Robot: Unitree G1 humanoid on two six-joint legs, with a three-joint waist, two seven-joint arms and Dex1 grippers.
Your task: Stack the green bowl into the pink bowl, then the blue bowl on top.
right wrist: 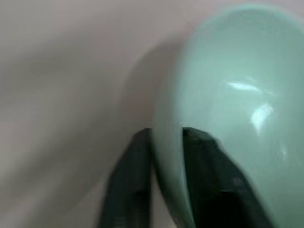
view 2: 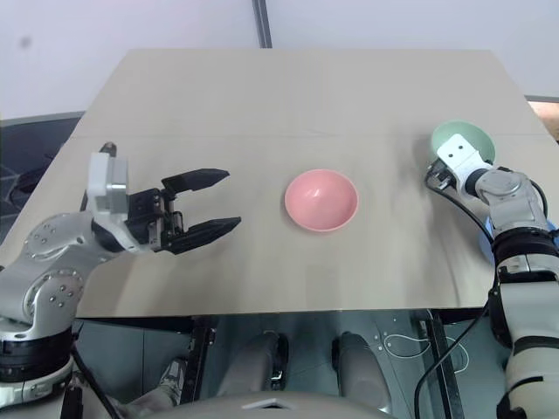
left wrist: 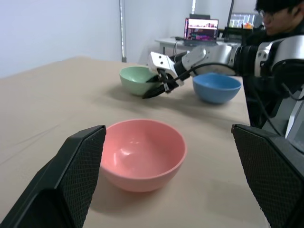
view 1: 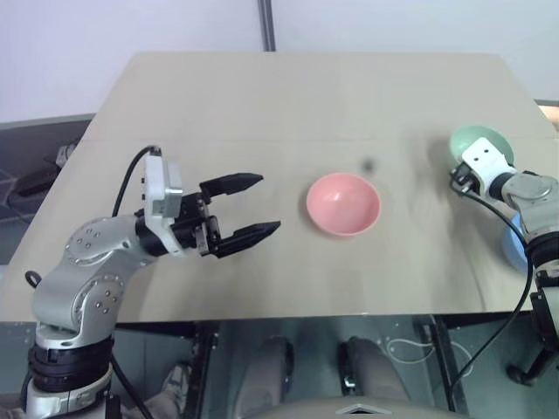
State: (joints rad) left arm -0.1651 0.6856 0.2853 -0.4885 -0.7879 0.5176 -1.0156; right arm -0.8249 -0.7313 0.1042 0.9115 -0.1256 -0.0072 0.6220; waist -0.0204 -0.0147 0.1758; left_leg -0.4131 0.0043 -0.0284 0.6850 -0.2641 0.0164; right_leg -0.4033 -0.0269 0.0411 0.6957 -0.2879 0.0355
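Note:
The pink bowl (view 1: 343, 203) stands upright in the middle of the table. My left gripper (view 1: 266, 203) hovers open to its left, fingers pointing at it, with nothing between them. The green bowl (view 1: 469, 137) sits near the table's right edge. My right gripper (right wrist: 166, 135) is shut on its near rim, one finger inside and one outside. The blue bowl (left wrist: 216, 88) stands just nearer than the green one at the right edge, mostly hidden behind my right arm in the eye views.
The tan table (view 1: 262, 113) is bare across its back and left. Its right edge runs close by the green and blue bowls. A person (left wrist: 278, 19) sits beyond the table's right side, with a laptop (left wrist: 203, 29) on a desk behind.

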